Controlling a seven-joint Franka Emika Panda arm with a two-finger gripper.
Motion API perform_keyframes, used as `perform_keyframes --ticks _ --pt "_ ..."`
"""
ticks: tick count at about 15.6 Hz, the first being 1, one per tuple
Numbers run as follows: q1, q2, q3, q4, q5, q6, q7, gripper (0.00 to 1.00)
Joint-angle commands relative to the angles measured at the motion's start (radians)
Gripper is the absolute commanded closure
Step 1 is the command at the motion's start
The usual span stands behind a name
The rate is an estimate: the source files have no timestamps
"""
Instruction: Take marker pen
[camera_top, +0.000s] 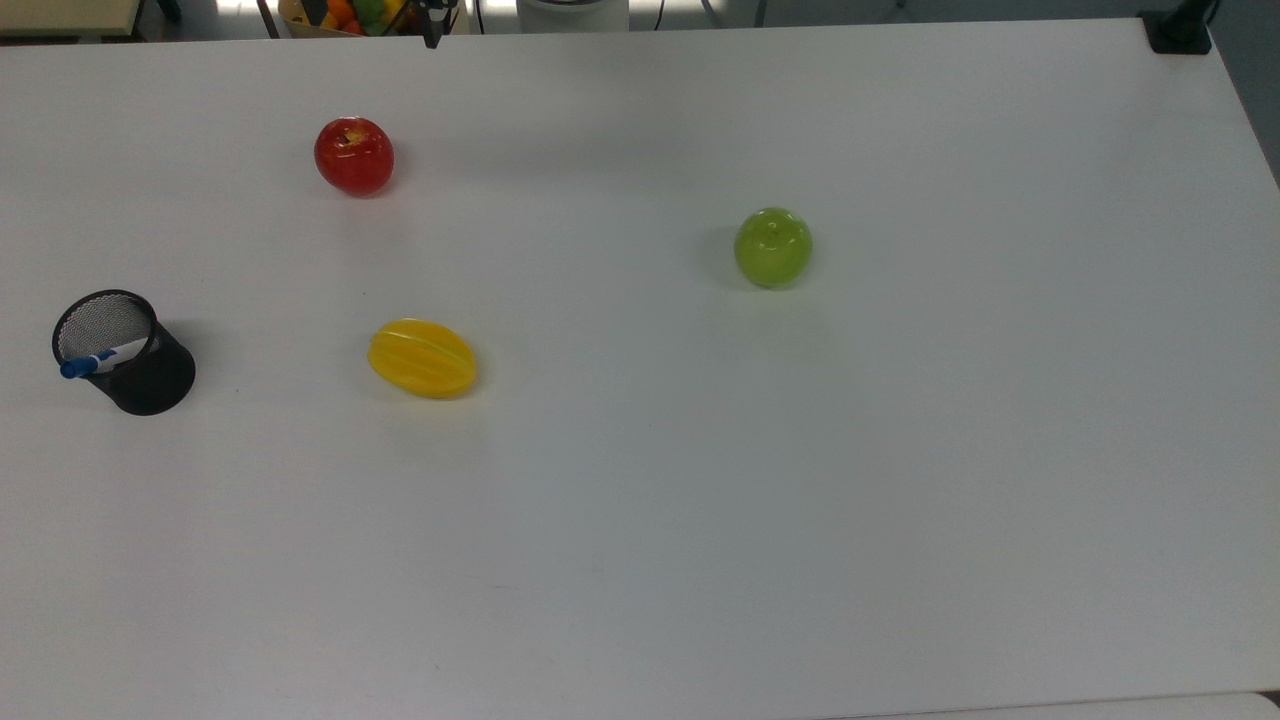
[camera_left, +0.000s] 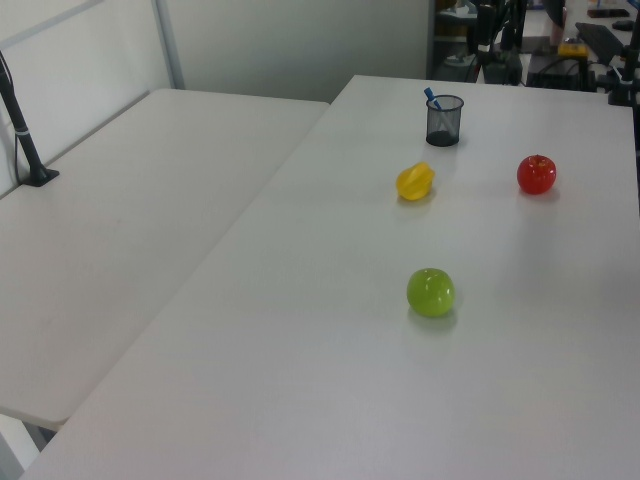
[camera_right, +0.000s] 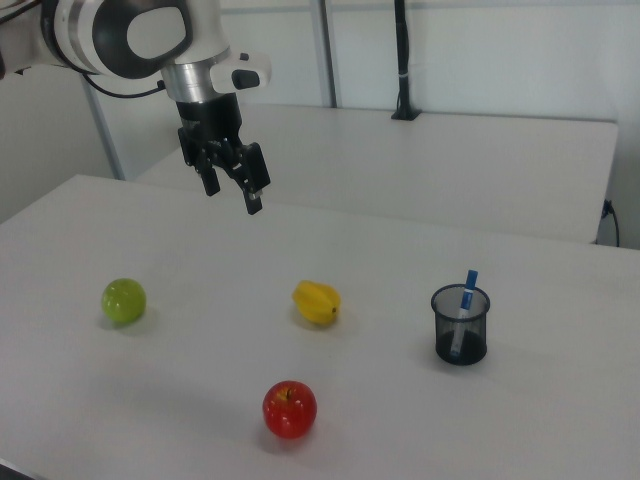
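Note:
The marker pen (camera_top: 100, 360) (camera_left: 432, 98) (camera_right: 467, 290), white with a blue cap, stands slanted in a black mesh cup (camera_top: 150, 385) (camera_left: 444, 122) (camera_right: 461, 335), cap end sticking out over the rim. In the right view my gripper (camera_right: 233, 198) hangs open and empty, high above the table. It is up and to the left of the cup there, over the stretch between the green apple and the yellow fruit.
A red apple (camera_top: 354, 156) (camera_right: 290, 409), a green apple (camera_top: 773, 247) (camera_right: 123, 300) and a yellow ridged fruit (camera_top: 422, 358) (camera_right: 316, 302) lie spread on the white table (camera_top: 760, 520). A second white table (camera_left: 120, 230) adjoins it. A black clamp (camera_top: 1180, 30) sits at one corner.

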Motion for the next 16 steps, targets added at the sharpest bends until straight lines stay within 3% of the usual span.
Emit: perform_keyframes --ticks 1,16 --pt "0.005 -0.011 -0.002 -0.012 0.005 -0.006 -0.02 0.0" --pt "0.005 -0.017 -0.002 -0.015 -0.001 0.005 -0.02 0.0"
